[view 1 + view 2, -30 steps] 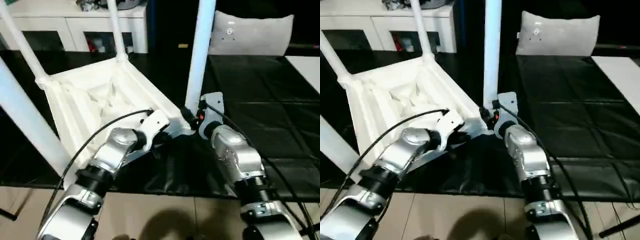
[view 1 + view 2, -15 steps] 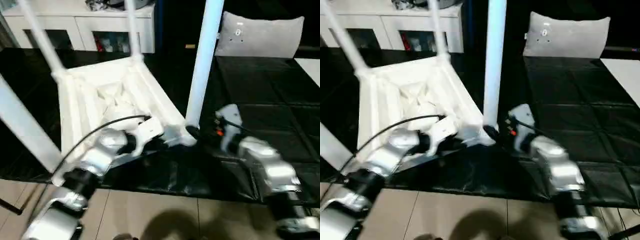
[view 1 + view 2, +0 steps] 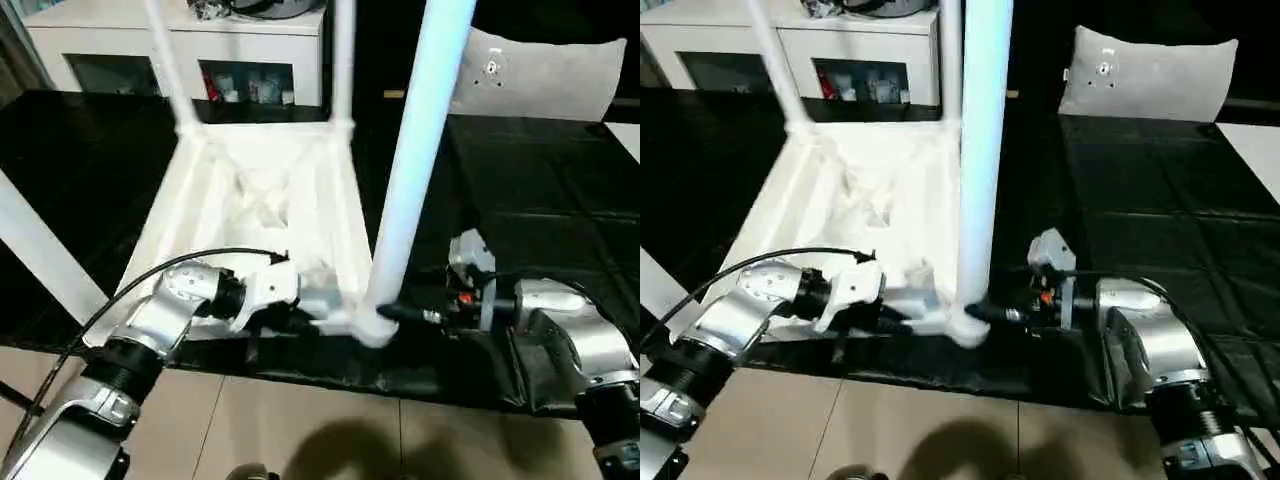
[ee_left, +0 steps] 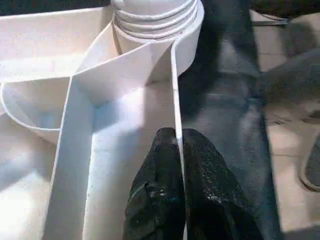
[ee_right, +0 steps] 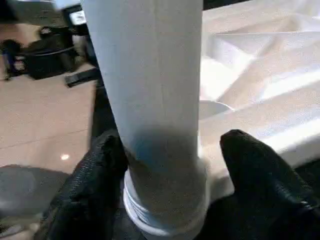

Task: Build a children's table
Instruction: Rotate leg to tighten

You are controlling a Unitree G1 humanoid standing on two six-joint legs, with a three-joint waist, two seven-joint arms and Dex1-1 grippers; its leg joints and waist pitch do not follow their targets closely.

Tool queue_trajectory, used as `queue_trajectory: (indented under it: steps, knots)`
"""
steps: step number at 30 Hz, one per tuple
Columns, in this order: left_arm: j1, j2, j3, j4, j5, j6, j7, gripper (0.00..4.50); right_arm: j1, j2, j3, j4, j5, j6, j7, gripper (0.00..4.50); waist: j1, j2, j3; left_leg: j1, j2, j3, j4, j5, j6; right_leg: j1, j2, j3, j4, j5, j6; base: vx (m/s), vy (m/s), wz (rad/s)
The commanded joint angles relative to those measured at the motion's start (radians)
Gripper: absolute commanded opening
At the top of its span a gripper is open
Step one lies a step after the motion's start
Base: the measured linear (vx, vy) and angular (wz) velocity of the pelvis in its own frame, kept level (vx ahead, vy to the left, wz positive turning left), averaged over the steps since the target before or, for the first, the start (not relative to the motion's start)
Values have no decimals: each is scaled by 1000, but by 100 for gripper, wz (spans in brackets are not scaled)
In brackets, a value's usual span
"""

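While the white children's table lies upside down on your black-covered work surface, ribbed underside facing up, its legs stick straight up from the round corner sockets. The near leg, at the table corner closest to your right arm, is the fat pale tube running up out of the head view; two thinner-looking legs rise from the far corners, and a fourth slants past the table's left side.

Your left gripper is pinched shut on the table's thin near rim wall, one black finger on each side of it, just short of the near leg's socket. In the head view it sits at the table's near edge, just left of that leg.

Your right gripper comes in level from the right side of the near leg, right at its base. Its fingers stand wide, one on either side of the tube. The one on the floor side looks pressed against the leg, the other sits a bit apart from it, so you can't really call it a firm grip from here.

Beyond the table's far edge there's a white cabinet, and a grey cushion sits at the back of the work surface, well apart from the table.
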Motion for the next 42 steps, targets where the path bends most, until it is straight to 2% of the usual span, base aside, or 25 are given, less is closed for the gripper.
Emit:
queue_trajectory:
  steps: [1,12,17,20,22,23,24,25,26,27,28,29,30,31,32,33,35,36,37,38,40,41,42]
  knots:
    - [-20,-4,-41,-48,-15,-22,-76,0,-27,-14,18,-3,18,20,52,283,0,-16,-69,4,34,-3,-72,-215,60,59,-53,40,-75,-303,-204,0,0,0]
    - [-27,-9,-27,-34,-18,-24,-96,0,-37,-14,47,-7,35,73,119,205,4,-18,-69,3,34,-4,-72,-208,53,58,-53,40,-77,-327,-190,0,0,0]
    - [-21,-18,-6,-40,-22,32,-51,0,-14,-2,31,-40,62,115,94,196,5,-18,-69,3,34,-3,-72,-197,56,59,-53,40,-74,-306,-198,0,0,0]
    - [-26,-45,16,-35,-8,97,41,0,12,34,12,-87,64,165,-11,194,4,-21,-65,3,32,-4,-74,-209,44,58,-54,40,-80,-365,-176,0,0,0]
    - [-32,-77,40,-35,-18,148,100,0,23,71,11,-104,25,177,-115,194,-1,-24,-62,7,28,-4,-75,-231,29,54,-55,39,-94,-472,-132,0,0,0]
    - [-32,-77,40,-35,-18,148,100,0,23,71,11,-104,25,177,-115,194,-1,-24,-62,7,28,-4,-75,-231,29,54,-55,39,-94,-472,-132,0,0,0]
    - [-35,-104,52,-42,-22,188,146,0,20,116,6,-102,-20,195,-233,194,-9,-21,-60,3,26,-9,-78,-239,23,55,-56,36,-100,-515,-109,0,0,0]
    - [-41,-137,63,-45,-23,230,200,0,9,174,-9,-92,-50,220,-356,194,-14,-23,-58,-1,25,-9,-80,-238,16,55,-53,35,-98,-521,-100,0,0,0]
    - [-41,-137,63,-45,-23,230,200,0,9,174,-9,-92,-50,220,-356,194,-24,-21,-57,2,21,-10,-80,-249,2,50,-53,31,-104,-553,-88,0,0,0]
    - [-45,-155,68,-45,-22,249,229,0,2,204,-17,-87,-62,229,-413,194,-31,-23,-57,2,18,-12,-78,-260,-1,51,-54,28,-108,-580,-77,0,0,0]
    - [-51,-185,75,-45,-18,278,273,0,-9,248,-26,-79,-84,243,-501,193,-46,-19,-59,-3,15,-14,-79,-259,-9,53,-52,26,-112,-591,-59,0,0,0]
    - [-56,-213,82,-46,-15,305,318,0,-18,289,-35,-75,-105,259,-587,193,-51,-17,-60,-2,14,-15,-77,-264,-7,52,-52,25,-113,-590,-57,0,0,0]
    - [-61,-231,86,-43,-12,319,348,0,-25,314,-41,-70,-118,267,-641,193,-59,-18,-61,-2,13,-15,-77,-262,-3,52,-50,25,-113,-572,-63,0,0,0]
    - [-78,-280,104,-23,-4,354,436,0,-49,380,-61,-46,-145,281,-777,193,-64,-17,-62,-3,13,-13,-77,-252,-5,51,-49,28,-110,-555,-69,0,0,0]
    - [-86,-300,112,-9,1,357,476,0,-60,404,-66,-32,-155,272,-822,193,-72,-11,-63,0,11,-14,-76,-253,-8,47,-46,26,-111,-540,-77,0,0,0]
    - [-92,-314,118,0,6,358,506,0,-69,420,-70,-18,-161,258,-852,193,-75,-15,-64,1,10,-13,-74,-253,-7,47,-46,26,-111,-535,-78,0,0,0]
    - [-102,-344,137,14,13,363,568,0,-86,455,-89,11,-175,231,-927,193,-73,-12,-67,-2,11,-9,-73,-225,17,49,-45,32,-107,-463,-98,0,0,0]
    - [-107,-357,145,20,15,358,593,0,-94,464,-90,26,-180,215,-939,193,-72,-11,-72,-6,12,-10,-74,-203,25,56,-45,32,-99,-408,-113,0,0,0]
    - [-111,-370,150,21,19,355,617,0,-97,471,-88,36,-191,191,-942,228,-71,-14,-73,-6,12,-8,-73,-190,31,56,-43,33,-98,-378,-118,0,0,0]
    - [-112,-379,153,18,18,355,628,0,-97,475,-85,38,-202,173,-946,248,-66,-11,-75,-4,15,-7,-71,-165,43,57,-44,36,-91,-314,-139,0,0,0]
    - [-107,-385,150,1,21,359,628,0,-91,488,-98,30,-196,143,-943,264,-60,-10,-77,-8,14,-5,-69,-130,58,63,-44,37,-82,-238,-167,0,0,0]
    - [-97,-374,141,-15,22,353,605,0,-82,481,-111,11,-176,122,-915,264,-58,-11,-77,-8,15,-4,-69,-123,69,65,-45,37,-80,-218,-177,0,0,0]
    - [-92,-368,138,-22,24,351,595,0,-76,471,-111,1,-178,113,-900,279,-54,-9,-77,-7,16,-5,-69,-121,74,65,-46,37,-79,-212,-182,0,0,0]
